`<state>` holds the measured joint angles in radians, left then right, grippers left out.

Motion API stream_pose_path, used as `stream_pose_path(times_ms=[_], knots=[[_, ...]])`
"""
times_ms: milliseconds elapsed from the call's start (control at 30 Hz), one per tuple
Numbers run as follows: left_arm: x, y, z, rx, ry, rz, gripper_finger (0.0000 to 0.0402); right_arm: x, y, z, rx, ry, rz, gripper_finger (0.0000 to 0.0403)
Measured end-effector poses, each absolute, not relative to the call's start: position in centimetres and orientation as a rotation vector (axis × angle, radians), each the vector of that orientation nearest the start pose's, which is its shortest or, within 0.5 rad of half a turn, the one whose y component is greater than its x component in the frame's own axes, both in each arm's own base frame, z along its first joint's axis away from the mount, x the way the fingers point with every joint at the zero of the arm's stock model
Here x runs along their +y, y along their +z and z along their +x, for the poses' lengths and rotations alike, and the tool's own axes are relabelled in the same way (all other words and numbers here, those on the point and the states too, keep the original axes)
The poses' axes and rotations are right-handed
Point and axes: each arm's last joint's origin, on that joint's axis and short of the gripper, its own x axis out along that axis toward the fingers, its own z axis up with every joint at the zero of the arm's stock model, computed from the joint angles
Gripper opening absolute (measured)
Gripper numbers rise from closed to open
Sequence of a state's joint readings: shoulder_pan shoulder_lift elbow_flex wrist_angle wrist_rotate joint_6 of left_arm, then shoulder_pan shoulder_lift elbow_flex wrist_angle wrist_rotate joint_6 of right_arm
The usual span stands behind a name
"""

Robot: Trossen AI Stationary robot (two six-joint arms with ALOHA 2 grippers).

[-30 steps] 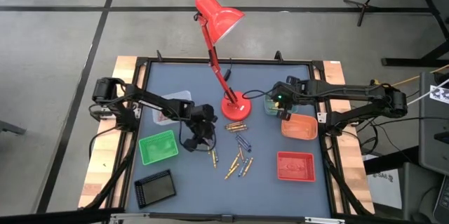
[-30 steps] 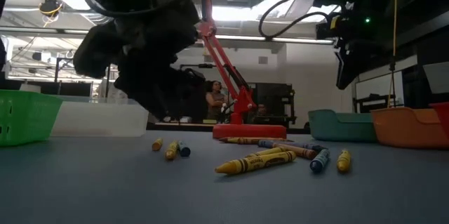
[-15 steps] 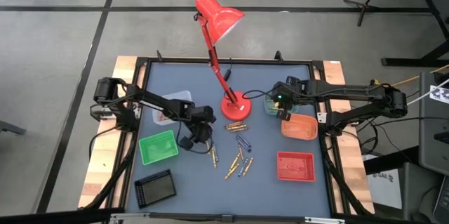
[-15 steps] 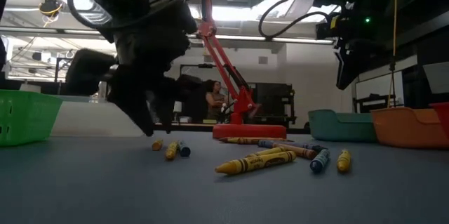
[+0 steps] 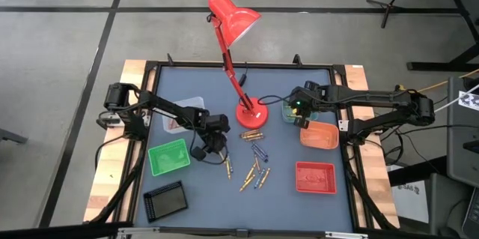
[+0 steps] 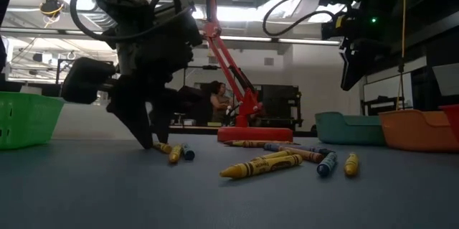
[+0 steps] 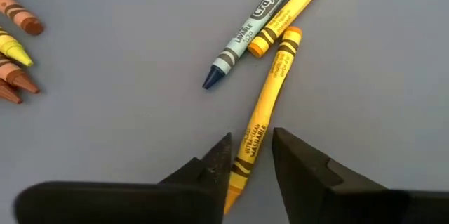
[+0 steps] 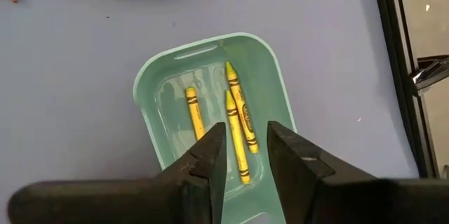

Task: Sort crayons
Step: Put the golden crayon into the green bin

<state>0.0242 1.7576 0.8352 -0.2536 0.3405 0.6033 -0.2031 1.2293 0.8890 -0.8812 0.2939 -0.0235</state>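
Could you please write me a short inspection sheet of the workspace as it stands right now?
Surface: grey table top, wooden side boards.
Job's things: loose crayons mid-table; three yellow crayons lie in the teal tray.
Clutter: red desk lamp; green tray, orange tray, red tray, black tray.
Grippers: left gripper open, astride a yellow crayon; right gripper open above the teal tray.
Cables: loops on both arms.
Surroundings: person behind the table.

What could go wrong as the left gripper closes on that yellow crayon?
The left gripper straddles only the tip end of the yellow crayon, so closing may pivot or squirt it out. A blue-grey crayon and another yellow crayon lie at its far end and could be knocked. The fingertips look very near the table and might scrape.
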Motion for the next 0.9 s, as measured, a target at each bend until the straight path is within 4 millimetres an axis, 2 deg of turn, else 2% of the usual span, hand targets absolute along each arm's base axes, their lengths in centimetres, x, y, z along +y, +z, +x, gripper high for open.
stream_pose_path(times_ms=[367,700,800,900], knots=[[-0.3,11.6,30.1,1.045,-0.594,0.272,0.0006,-5.2,23.7,20.9,1.236,-0.419,-0.076,0.0101],[-0.3,12.2,30.2,1.072,-0.499,0.111,0.0006,-5.2,23.7,20.9,1.236,-0.419,-0.076,0.0101],[-0.3,13.3,30.4,1.076,-0.45,0.04,0.0006,-5.2,23.7,20.9,1.233,-0.419,-0.076,0.0101],[-0.3,15.4,30.9,1.029,-0.399,-0.022,0.0006,-5.2,23.8,21.0,1.227,-0.418,-0.076,0.0101]])
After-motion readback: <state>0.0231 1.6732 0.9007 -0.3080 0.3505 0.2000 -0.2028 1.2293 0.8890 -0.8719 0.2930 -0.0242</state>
